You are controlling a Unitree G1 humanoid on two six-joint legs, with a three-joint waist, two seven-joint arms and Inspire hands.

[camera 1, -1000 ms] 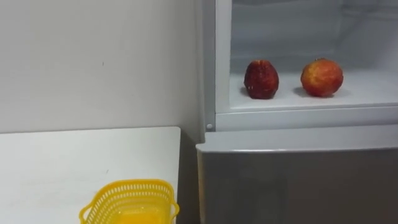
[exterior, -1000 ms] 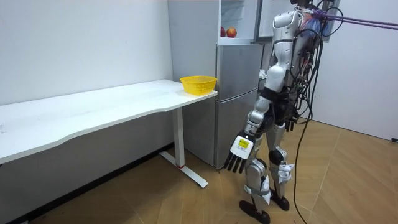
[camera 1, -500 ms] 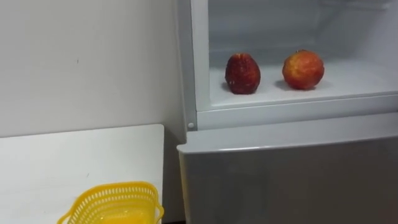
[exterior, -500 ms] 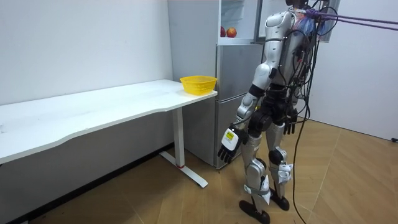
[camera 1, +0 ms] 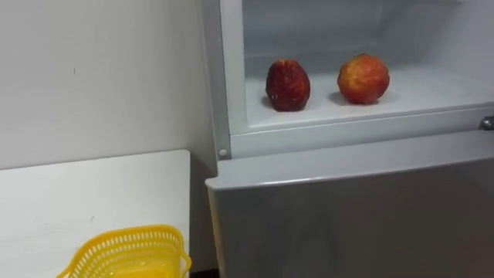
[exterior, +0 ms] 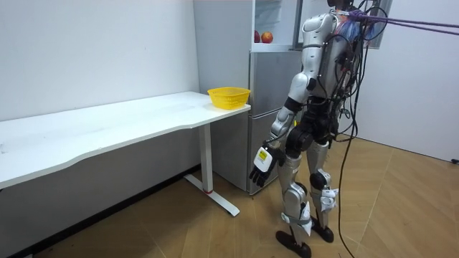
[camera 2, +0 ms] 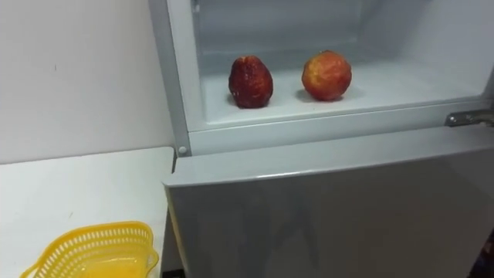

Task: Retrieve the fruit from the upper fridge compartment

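The upper fridge compartment point(camera 1: 347, 116) stands open. On its white shelf sit a dark red apple point(camera 1: 288, 85) on the left and an orange-red apple point(camera 1: 363, 78) to its right, a little apart. In the room view both apples point(exterior: 262, 36) show high up in the fridge point(exterior: 272, 107). I stand close in front of the fridge. My left hand point(exterior: 261, 159) hangs low beside my leg with its fingers straight and nothing in it.
A yellow basket point(camera 1: 123, 253) stands on the white table point(camera 1: 77, 193) to the left, near the corner next to the fridge. The lower fridge door point(camera 1: 347, 216) is shut. The upper door point(exterior: 297, 21) is swung open. Wooden floor point(exterior: 179, 229) lies behind me.
The eye view has shifted, so fridge and apples sit further left and higher. In the room view I have turned toward the fridge and my left arm has swung forward. The apples lie as before.
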